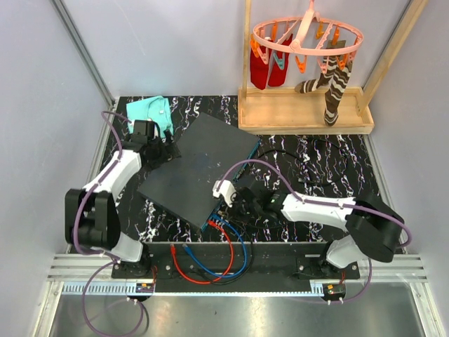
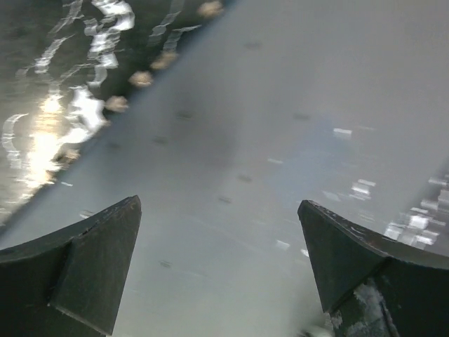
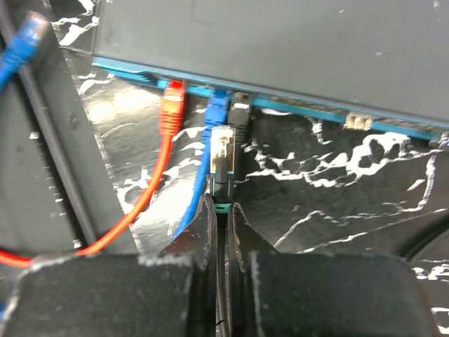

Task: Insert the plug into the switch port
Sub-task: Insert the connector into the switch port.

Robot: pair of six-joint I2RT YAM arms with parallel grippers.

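Two cables, a red cable (image 3: 170,116) and a blue cable (image 3: 216,116), loop over the near edge of the table (image 1: 351,151) between the arm bases. Each ends in a connector seated in the switch (image 1: 193,165).

The right tool (image 3: 222,210) is clenched on the plug (image 3: 223,158), with the fingers pinching its dark, teal-banded boot. The plug's clear tip points at the teal-blue port edge of the switch. It lies close to that edge, between the blue cable's connector and a black connector (image 3: 240,116) (contact with either cannot be determined). The plug is not seated in a port.

The switch lies flat at mid-table, turned at an angle, with its port edge facing the right arm.

The left tool (image 2: 221,260) is released. Its fingers (image 2: 91,270) stand wide apart over the grey top face of the switch, near the far left corner, and nothing lies between them.

Beyond that corner lies a folded teal cloth (image 1: 154,111). At the far right stands a wooden rack (image 1: 305,112). An orange hanger (image 1: 309,31) above it carries socks (image 1: 335,84).
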